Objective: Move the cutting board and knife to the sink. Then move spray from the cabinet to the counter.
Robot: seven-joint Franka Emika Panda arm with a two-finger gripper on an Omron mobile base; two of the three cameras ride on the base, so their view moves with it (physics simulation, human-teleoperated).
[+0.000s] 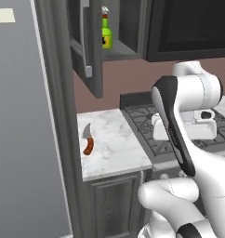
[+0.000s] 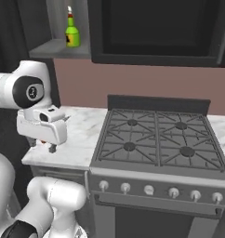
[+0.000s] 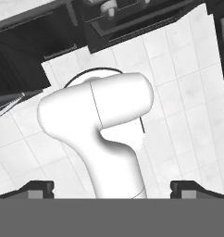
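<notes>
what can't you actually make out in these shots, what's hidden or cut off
- Knife: in the right base view the hand hides nearly all of it.
- Spray: label too small to read in either base view.
- Cabinet: its top is cut off by the left base view's upper edge.
- Stovetop: the arm covers part of it in the left base view.

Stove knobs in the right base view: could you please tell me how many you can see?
6, in a row along the stove's front panel, left to right; none looks hidden.
</notes>
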